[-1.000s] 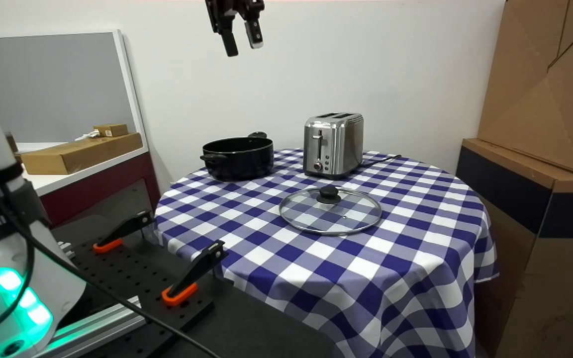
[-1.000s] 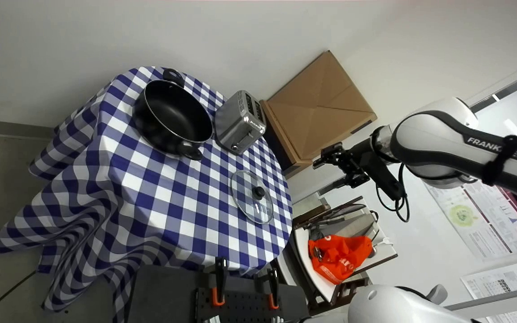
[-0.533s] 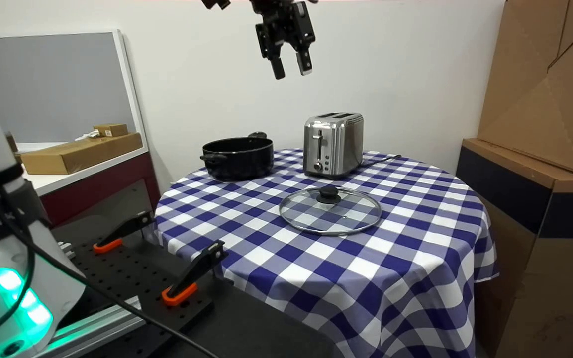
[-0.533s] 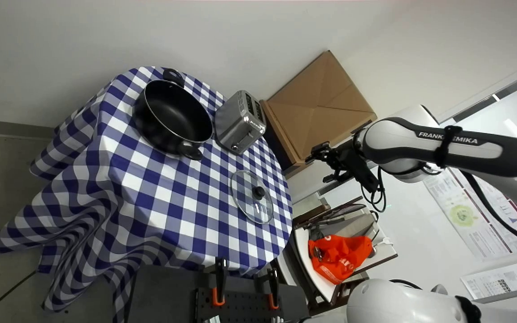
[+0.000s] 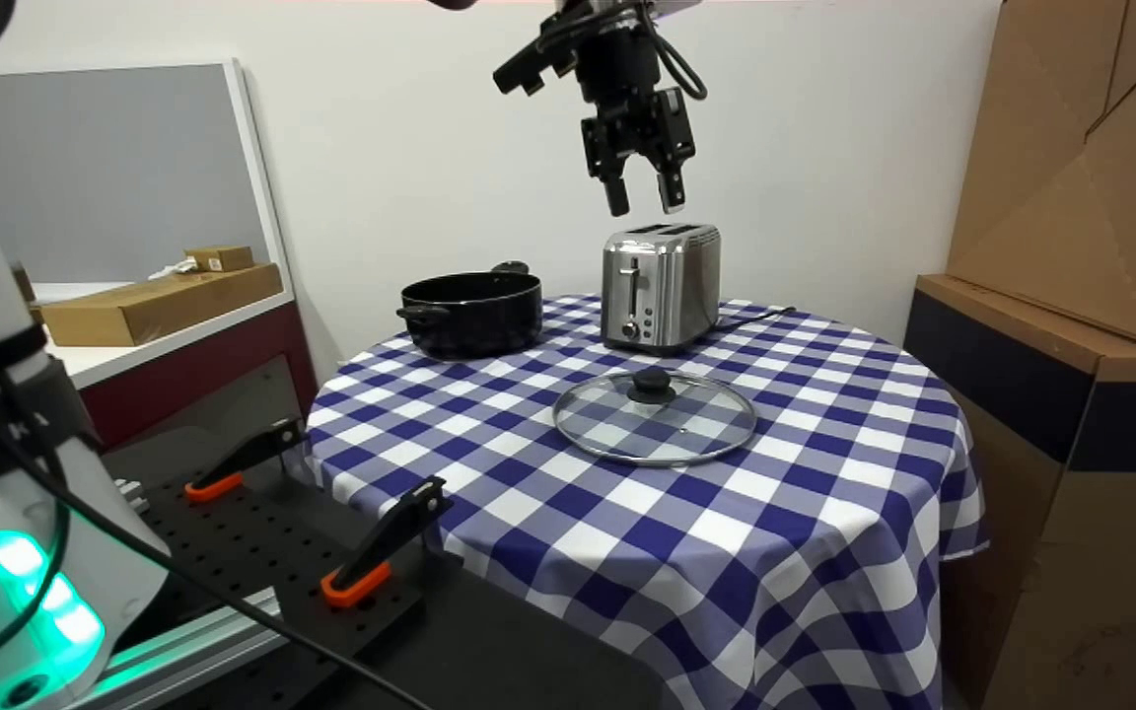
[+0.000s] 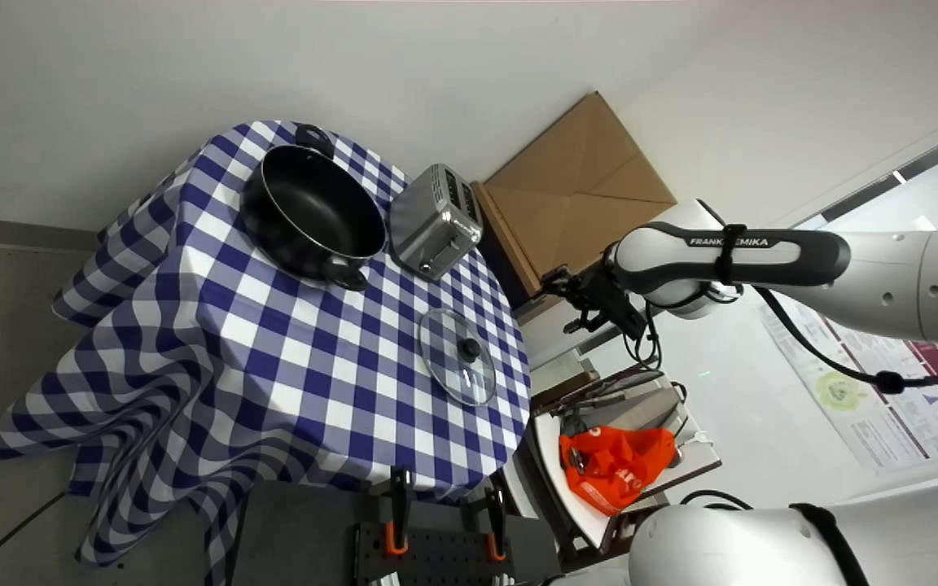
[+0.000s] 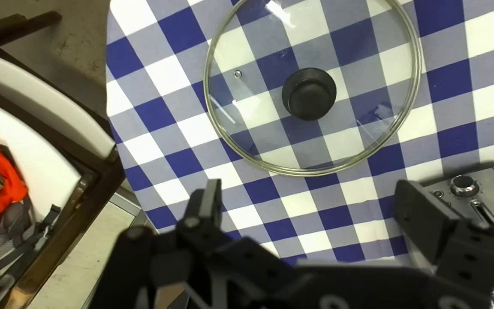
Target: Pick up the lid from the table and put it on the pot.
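Gripper [image 5: 646, 205]: jaws wide apart, nothing btwn, hanging in air well above the checked cloth [image 5: 824, 473], touching nothing.

Lid [image 7: 332, 146]: flat on cloth, knob [image 7: 309, 94] up. In wrist view knob lies ahead of the tips (twd top edge), approx. midway btwn them sideways.

Step in hand (my read): approach for a knob grasp; lift & placing not yet done.

To do well: keep that sideways alignmt, shift fwd until knob is btwn tips, then straight down. Gap looks far wider than knob, so centre it, else one side touches first & skids lid. Stop tips just short of glass, grip knob low, tiny test lift. Round knob prob. lets lid swivel or tip → lift slow & level.

Around: toaster [image 5: 662, 291] upright near lid. In wrist view one jaw overlaps it; can't read actual clearance. Main obstacle, I'd say: get clear of it before going low. Cord [image 5: 760, 318] trails from toaster, away from lid.

Pot [image 5: 474, 325] unlidded on cloth, apart from toaster, well apart from lid. Route lid→pot passes beside toaster; wide lid might clip its corner, so carry high or swing round.

Off cloth: clamps [image 5: 386, 542], cartons [image 5: 1071, 187], orange bag [image 6: 620, 468]. Prob. not in the path.
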